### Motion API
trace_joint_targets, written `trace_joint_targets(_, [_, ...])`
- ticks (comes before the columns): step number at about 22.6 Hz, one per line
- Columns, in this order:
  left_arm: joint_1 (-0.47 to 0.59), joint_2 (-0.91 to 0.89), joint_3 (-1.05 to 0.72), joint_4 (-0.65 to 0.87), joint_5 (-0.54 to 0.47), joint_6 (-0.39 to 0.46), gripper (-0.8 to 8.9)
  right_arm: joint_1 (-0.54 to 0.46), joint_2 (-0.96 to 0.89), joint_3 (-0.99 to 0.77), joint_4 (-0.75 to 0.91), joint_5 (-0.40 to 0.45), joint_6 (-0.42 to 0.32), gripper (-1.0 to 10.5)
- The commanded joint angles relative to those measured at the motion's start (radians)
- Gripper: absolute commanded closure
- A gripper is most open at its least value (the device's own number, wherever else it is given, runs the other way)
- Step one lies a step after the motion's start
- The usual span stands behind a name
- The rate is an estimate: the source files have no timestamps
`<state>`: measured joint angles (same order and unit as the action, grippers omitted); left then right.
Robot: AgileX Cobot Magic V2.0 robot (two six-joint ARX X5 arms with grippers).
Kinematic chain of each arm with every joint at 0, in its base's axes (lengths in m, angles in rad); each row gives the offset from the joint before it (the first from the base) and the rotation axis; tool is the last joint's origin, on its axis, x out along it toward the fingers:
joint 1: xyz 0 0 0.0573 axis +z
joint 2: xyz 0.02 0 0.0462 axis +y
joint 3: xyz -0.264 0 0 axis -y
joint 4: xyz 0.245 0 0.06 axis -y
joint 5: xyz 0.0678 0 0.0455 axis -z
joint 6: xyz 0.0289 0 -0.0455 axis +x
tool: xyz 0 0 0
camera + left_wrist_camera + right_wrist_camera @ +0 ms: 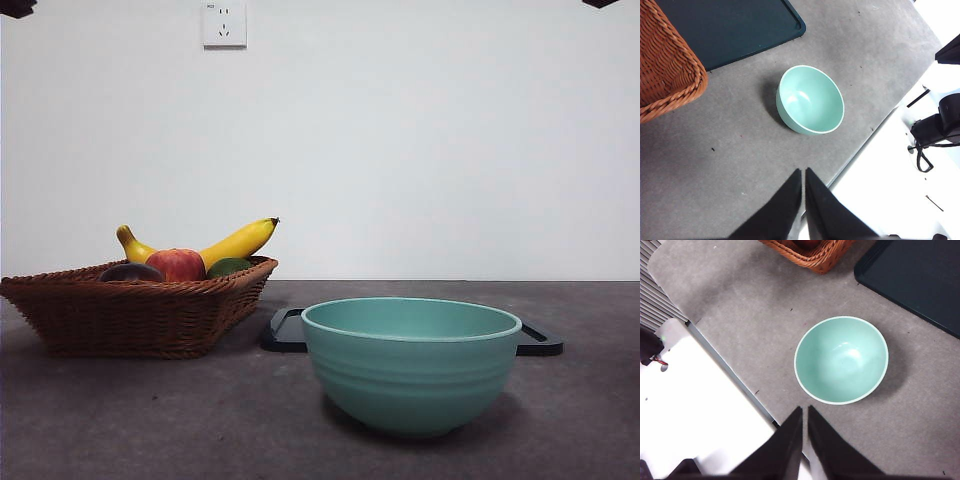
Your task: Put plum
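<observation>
Plum (pixel 130 272) untouched in wicker basket (pixel 140 315), teal bowl (pixel 411 365) empty.
Left pincer (pixel 804 172) and right pincer (pixel 805 410) shut, holding nothing, high above surface (pixel 150 420); whole transfer left.

The bowl (pixel 411 365) is pale mint green, with a lighter rim. The basket (pixel 130 315) is woven in brown-orange wicker. In it, the plum (pixel 130 273) is dark purple-maroon, the apple (pixel 176 264) is red with some yellow, the banana (pixel 235 243) is bright yellow with a dark tip, and 1 small fruit (pixel 229 267) is green. The tray (pixel 735 27) is very dark blue-black. The table (pixel 150 420) is plain grey.
</observation>
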<state>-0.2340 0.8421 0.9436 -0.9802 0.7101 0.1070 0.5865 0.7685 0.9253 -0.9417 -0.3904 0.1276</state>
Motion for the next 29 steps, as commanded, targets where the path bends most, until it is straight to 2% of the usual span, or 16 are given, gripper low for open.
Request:
trace_joint_targets(1, [-0.003, 0.005, 0.019, 0.008, 0.006, 0.012, 8.05, 0.007, 0.007, 0.017, 0.012, -0.002, -0.010, 9.4])
trace_joint_targets(20, [-0.003, 0.005, 0.019, 0.011, 0.006, 0.012, 8.05, 0.007, 0.007, 0.017, 0.028, -0.002, -0.010, 9.4])
trace_joint_targets(25, [0.021, -0.043, 0.017, 0.167, -0.032, 0.039, 8.05, 0.007, 0.007, 0.017, 0.028, -0.002, -0.010, 9.4])
trace_joint_targets(29, [0.074, -0.119, 0.005, 0.416, -0.172, 0.037, 8.05, 0.007, 0.007, 0.017, 0.028, -0.002, -0.010, 9.4])
